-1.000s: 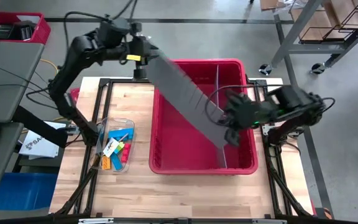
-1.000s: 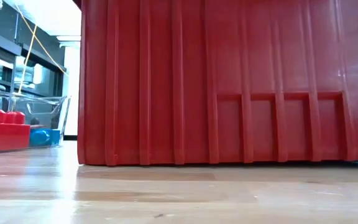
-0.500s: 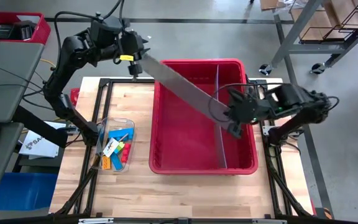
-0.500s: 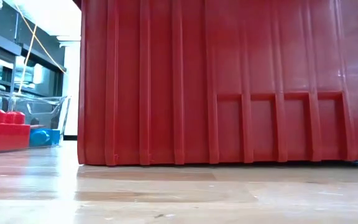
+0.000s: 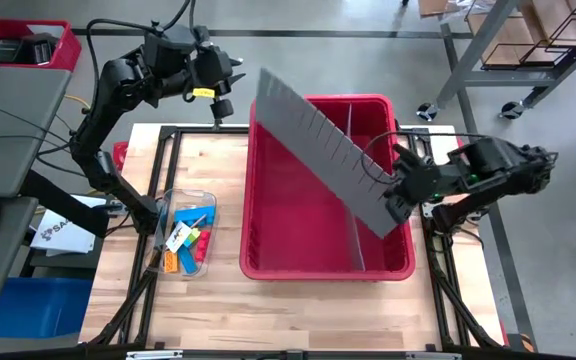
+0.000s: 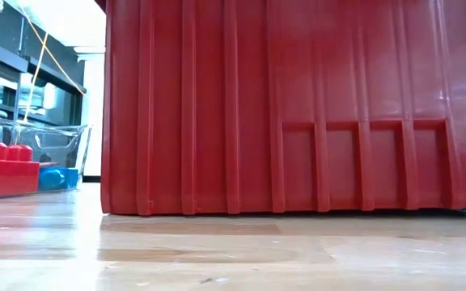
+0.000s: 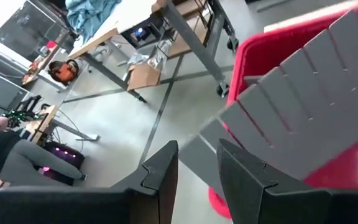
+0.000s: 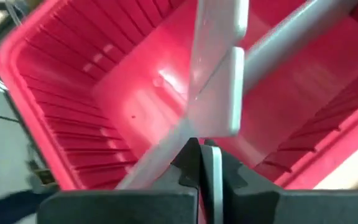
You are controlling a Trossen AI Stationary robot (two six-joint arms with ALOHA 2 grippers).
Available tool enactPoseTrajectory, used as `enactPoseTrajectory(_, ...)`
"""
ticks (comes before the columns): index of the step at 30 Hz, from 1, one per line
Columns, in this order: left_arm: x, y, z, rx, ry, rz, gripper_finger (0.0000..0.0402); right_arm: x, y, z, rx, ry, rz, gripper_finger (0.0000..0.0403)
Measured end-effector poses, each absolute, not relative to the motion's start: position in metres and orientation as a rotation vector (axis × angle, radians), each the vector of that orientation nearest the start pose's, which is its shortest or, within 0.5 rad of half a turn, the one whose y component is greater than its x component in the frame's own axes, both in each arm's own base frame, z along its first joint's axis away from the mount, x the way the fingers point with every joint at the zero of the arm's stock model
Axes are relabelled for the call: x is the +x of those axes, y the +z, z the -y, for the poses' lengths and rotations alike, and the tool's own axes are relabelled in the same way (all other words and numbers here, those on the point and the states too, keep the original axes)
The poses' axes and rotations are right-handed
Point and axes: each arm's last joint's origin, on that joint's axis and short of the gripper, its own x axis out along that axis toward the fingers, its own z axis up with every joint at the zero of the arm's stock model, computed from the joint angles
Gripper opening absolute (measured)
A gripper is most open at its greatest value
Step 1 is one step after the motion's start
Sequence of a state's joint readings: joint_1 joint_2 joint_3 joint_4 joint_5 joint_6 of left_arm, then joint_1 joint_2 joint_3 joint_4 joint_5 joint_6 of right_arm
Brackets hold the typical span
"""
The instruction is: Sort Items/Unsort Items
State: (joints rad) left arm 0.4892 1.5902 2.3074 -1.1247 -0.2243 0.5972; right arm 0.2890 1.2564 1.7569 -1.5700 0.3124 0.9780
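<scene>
A long grey slotted divider (image 5: 323,150) hangs slanting over the big red bin (image 5: 298,262). My right gripper (image 5: 400,198) is shut on its lower right end. My left gripper (image 5: 225,98) hovers beyond the bin's far left corner, its fingers (image 7: 160,180) a little apart. The divider's upper end (image 7: 272,112) stands just ahead of them, and a gap shows between them in the high view. The items, small coloured blocks (image 5: 190,240), lie in a clear tub (image 5: 208,197) on the table left of the bin. Red blocks (image 6: 2,166) show there in the low view. My right gripper pinches the divider's thin edge (image 8: 205,138) at its lower right end between its two shut fingers, coming from the table's right side and slanting down. The divider is lifted clear of the bin and slants upward toward the far left.
A fixed grey partition (image 5: 356,200) splits the bin into a wide left part and a narrow right part. The bin wall (image 6: 298,105) fills the low view. Bare wood (image 5: 268,310) lies in front of the bin. Papers (image 5: 63,230) lie off the table's left edge.
My right gripper has gone toward the table's right edge and a little down, rolling as it went. The divider went with it and tilted, showing more of its slotted face. Its upper end has drawn away from my left gripper.
</scene>
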Motion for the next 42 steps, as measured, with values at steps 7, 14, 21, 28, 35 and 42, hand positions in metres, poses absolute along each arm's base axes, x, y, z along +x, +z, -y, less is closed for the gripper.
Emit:
enactPoseTrajectory(7,0.227,0.537,-0.128,0.499,0.553,-0.579,0.0108,0.155,0.457,-0.044,0.813,-0.600,-0.756,0.0000)
enactPoseTrajectory(14,0.228,0.537,-0.128,0.496,0.548,-0.576,0.0108,0.163,0.460,-0.075,1.075,-0.536,-0.681,0.0000)
enactPoseTrajectory(21,0.229,0.537,-0.127,0.501,0.501,-0.566,0.0108,0.186,0.486,-0.121,1.166,-0.216,-0.374,0.0001)
enactPoseTrajectory(28,0.229,0.535,-0.128,0.504,0.497,-0.573,0.0108,0.216,0.499,-0.155,1.057,-0.001,-0.207,0.0000)
enactPoseTrajectory(35,0.229,0.535,-0.127,0.509,0.495,-0.578,0.0108,0.243,0.488,-0.172,1.241,-0.006,-0.195,0.0000)
enactPoseTrajectory(42,0.229,0.535,-0.127,0.444,0.481,-0.552,0.0108,0.273,0.484,-0.183,1.187,0.021,-0.067,0.0000)
